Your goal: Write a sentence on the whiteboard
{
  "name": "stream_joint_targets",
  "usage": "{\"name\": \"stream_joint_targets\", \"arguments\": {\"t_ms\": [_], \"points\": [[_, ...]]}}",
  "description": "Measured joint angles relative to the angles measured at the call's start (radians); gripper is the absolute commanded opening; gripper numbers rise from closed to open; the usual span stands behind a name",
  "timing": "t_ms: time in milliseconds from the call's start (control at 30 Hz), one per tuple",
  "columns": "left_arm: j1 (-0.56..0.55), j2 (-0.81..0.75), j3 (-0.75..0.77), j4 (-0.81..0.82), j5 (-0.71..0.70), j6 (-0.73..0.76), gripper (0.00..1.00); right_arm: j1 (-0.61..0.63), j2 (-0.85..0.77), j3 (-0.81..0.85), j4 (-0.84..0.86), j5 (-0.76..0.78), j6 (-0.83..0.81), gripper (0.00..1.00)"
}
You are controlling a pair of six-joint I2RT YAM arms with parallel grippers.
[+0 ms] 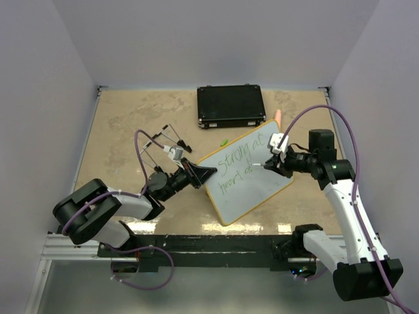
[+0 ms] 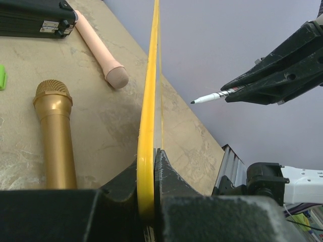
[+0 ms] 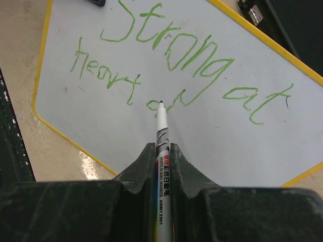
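Whiteboard [image 1: 247, 193] tilted up off the table, its yellow rim pinched in the closed left gripper [image 2: 150, 166], green two-line sentence [image 3: 176, 65] ahead of the right gripper [image 3: 162, 151], jaws clamped on a whiteboard marker [image 3: 161, 128], tip just short of the board, gold microphone [image 2: 53, 136] left of the left jaws.

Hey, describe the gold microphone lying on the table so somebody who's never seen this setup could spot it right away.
Start at the tan table and find the whiteboard, gripped at its yellow rim by the left arm's fingers. Behind it, two stick shapes lie on the table; the one you want is the metallic gold microphone with a mesh head, not the pale pink microphone beside it.
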Motion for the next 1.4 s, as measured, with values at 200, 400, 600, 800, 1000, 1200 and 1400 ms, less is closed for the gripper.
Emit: {"name": "stream_joint_targets", "arguments": {"t_ms": [200, 400, 600, 800, 1000, 1200, 1400], "points": [[0.0, -0.009, -0.006, 0.0, 0.0, 0.0, 0.0, 0.0, 0.0, 0.0, 0.007, 0.011, 0.019, 0.0], [0.0, -0.015, -0.013, 0.001, 0.0, -0.001, 0.0, 0.0, -0.001, 0.0, 0.018, 0.086, 0.021, 0.0], [0.001, -0.013, -0.014, 0.003, 0.0, -0.002, 0.0, -0.001, -0.001, -0.028, 0.018, 0.111, -0.034, 0.0], [0.002, -0.006, -0.014, 0.01, 0.001, -0.007, 0.0, -0.001, 0.041, -0.063, 0.019, 0.105, -0.089, 0.0], [0.002, -0.004, -0.014, 0.011, 0.001, -0.008, 0.0, -0.001, 0.08, -0.072, 0.042, 0.101, -0.097, 0.0], [0.002, 0.012, -0.01, 0.02, 0.003, -0.017, 0.0, -0.001, 0.082, -0.072, 0.076, 0.075, -0.097, 0.0], [0.002, 0.016, -0.009, 0.023, 0.004, -0.021, 0.0, 0.003, 0.092, -0.072, 0.081, 0.06, -0.097, 0.0]]}}
